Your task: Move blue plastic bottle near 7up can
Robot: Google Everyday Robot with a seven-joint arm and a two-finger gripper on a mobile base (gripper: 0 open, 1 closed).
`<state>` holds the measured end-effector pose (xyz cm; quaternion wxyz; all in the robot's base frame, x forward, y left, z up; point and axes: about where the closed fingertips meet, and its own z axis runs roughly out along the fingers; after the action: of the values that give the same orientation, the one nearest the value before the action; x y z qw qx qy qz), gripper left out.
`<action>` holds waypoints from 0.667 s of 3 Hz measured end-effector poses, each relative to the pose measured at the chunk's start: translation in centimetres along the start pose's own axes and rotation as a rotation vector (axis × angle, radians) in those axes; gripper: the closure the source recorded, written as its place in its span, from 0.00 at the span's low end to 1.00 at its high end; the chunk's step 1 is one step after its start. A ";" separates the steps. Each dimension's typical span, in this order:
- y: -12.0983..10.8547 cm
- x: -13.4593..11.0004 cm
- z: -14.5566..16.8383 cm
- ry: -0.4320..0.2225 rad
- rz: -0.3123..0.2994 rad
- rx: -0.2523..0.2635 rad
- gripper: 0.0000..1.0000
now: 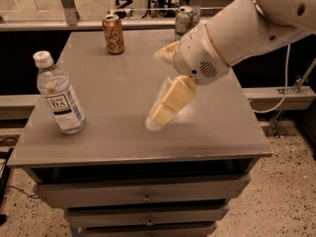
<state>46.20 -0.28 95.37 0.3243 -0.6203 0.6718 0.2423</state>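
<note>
While the blue plastic bottle [59,95] stands upright at the table's [222,132] 9 o'clock edge, the 7up can [184,19] sits well apart at 1 o'clock on the far edge, with an orange-gold can [113,33] at 11 o'clock. From 2 o'clock the white arm [232,33] reaches in over the table, its gripper [155,89] above the middle, jaws spread and empty, the lower one angled toward 7 o'clock.
</note>
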 end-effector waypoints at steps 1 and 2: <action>0.0 -1.1 0.5 -0.058 -0.002 -0.018 0.00; 0.0 -4.5 3.0 -0.172 -0.029 -0.054 0.00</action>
<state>46.70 4.99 96.66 0.3674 -0.6153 0.6257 0.3081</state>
